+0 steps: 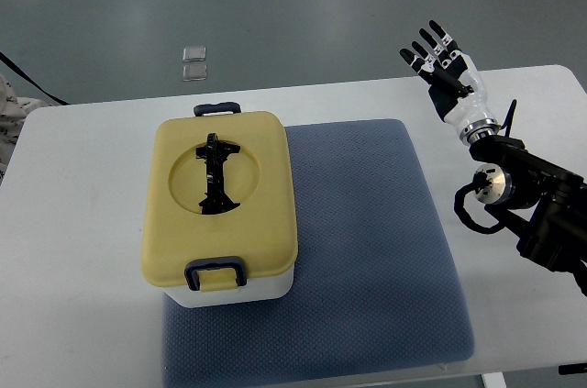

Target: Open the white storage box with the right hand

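Observation:
A white storage box (pixel 240 289) with a yellow lid (pixel 220 195) stands on the left part of a blue-grey mat (pixel 367 241). The lid is down, with a black handle (pixel 216 174) folded in its round recess. Dark blue latches sit at the near end (pixel 215 274) and the far end (pixel 217 109). My right hand (pixel 442 60) is raised over the table's far right part, well to the right of the box. Its fingers are spread and hold nothing. The right arm (pixel 523 191) comes in from the right edge. My left hand is out of view.
The white table (pixel 73 250) holds the mat and box. Two small clear square things (pixel 193 61) lie on the grey floor beyond the table's far edge. A black cable and some fabric (pixel 9 113) show at the left edge.

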`<state>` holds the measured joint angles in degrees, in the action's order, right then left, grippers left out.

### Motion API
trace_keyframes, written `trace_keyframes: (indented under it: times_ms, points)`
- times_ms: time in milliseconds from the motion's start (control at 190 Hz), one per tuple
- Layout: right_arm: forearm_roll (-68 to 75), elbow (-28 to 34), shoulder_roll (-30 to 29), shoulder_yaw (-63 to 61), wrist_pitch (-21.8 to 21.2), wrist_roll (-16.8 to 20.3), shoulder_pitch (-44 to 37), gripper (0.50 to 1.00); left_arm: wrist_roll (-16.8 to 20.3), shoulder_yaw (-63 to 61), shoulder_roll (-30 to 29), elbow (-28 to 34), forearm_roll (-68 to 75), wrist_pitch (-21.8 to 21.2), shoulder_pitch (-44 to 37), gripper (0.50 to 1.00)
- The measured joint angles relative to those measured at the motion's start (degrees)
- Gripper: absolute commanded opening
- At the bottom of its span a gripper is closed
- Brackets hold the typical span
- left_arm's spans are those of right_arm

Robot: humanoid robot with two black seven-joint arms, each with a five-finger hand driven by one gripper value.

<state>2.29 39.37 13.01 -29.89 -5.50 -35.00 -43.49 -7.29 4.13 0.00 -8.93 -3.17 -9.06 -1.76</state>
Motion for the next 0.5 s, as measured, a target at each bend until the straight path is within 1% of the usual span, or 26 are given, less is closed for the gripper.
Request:
trace_keyframes:
  times_ms: [500]
  points:
    - [0.01,-0.07,0.07,0.00,0.05,0.00,0.17,0.930,0.00,0.12,0.00,0.23,-0.09,0.02,0.15,1.000]
